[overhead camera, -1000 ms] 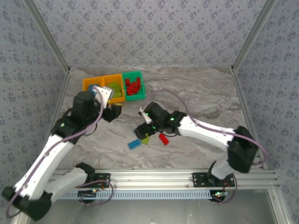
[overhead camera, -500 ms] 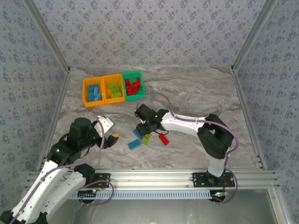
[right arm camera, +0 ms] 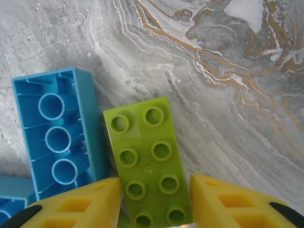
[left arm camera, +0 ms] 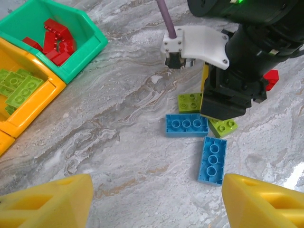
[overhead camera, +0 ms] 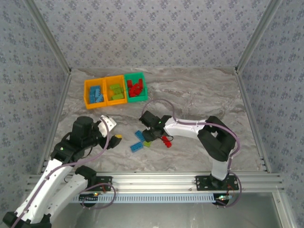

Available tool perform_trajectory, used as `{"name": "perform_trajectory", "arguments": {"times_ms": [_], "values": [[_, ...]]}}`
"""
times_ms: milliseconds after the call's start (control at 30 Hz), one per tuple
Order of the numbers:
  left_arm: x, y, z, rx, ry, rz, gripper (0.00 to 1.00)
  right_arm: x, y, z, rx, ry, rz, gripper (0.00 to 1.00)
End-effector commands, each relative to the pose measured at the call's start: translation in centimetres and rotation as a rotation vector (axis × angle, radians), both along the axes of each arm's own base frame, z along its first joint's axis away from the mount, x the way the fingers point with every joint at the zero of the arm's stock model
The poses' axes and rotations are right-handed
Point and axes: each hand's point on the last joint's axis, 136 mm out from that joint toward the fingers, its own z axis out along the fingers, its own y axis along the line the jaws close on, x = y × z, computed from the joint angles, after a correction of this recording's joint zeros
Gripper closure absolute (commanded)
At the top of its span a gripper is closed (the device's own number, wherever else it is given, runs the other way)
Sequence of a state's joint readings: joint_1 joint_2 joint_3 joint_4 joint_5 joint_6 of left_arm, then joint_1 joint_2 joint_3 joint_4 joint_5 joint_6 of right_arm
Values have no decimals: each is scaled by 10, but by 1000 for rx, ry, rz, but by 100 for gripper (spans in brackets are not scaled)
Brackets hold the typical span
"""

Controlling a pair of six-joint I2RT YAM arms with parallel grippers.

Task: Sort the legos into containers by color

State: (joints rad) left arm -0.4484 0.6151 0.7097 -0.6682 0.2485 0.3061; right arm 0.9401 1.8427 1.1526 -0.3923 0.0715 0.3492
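Note:
Three joined containers sit at the back left: two orange bins holding blue and lime legos, and a green bin holding red ones. Loose legos lie mid-table: two blue, two lime and a red one. My right gripper is down on this pile, its yellow fingers pressed against both long sides of a lime lego that lies flat beside a blue brick. My left gripper hovers open and empty over bare table, short of the pile.
The marble tabletop is bounded by patterned walls at the back and sides and by an aluminium rail at the near edge. The right arm stretches leftward across the middle of the table.
My left arm drew back from the bins to the near left and opened a little. My right gripper moved down onto the pile and narrowed its jaws around the lime lego.

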Motion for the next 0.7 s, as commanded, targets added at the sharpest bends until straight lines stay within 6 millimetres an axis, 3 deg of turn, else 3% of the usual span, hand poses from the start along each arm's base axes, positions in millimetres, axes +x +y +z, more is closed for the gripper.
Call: {"name": "perform_trajectory", "arguments": {"times_ms": [0, 100, 200, 233, 333, 367, 467, 600, 667], "values": [[2, -4, 9, -25, -27, -21, 28, -6, -15, -34, -91, 62, -19, 47], [2, -4, 7, -24, -20, -19, 28, -4, -14, -39, -101, 70, -26, 43], [2, -3, 6, -21, -19, -16, 28, 0, -11, -37, -97, 59, -28, 55], [3, -3, 6, -20, -21, -14, 28, 2, -9, -33, -85, 48, -28, 64], [5, 0, 6, -15, -30, 7, 28, 8, -1, -7, -22, 4, -28, 79], [8, 3, 7, -16, -38, 27, 28, 11, 3, 5, 16, -19, -27, 80], [20, 19, 12, -31, -78, 142, 22, 25, 21, 67, 212, -135, -9, 80], [31, 43, 18, -53, -116, 286, 12, 39, 49, 164, 531, -421, 97, 79], [35, 55, 19, -44, -131, 347, 9, 44, 59, 196, 632, -557, 145, 79]]}}
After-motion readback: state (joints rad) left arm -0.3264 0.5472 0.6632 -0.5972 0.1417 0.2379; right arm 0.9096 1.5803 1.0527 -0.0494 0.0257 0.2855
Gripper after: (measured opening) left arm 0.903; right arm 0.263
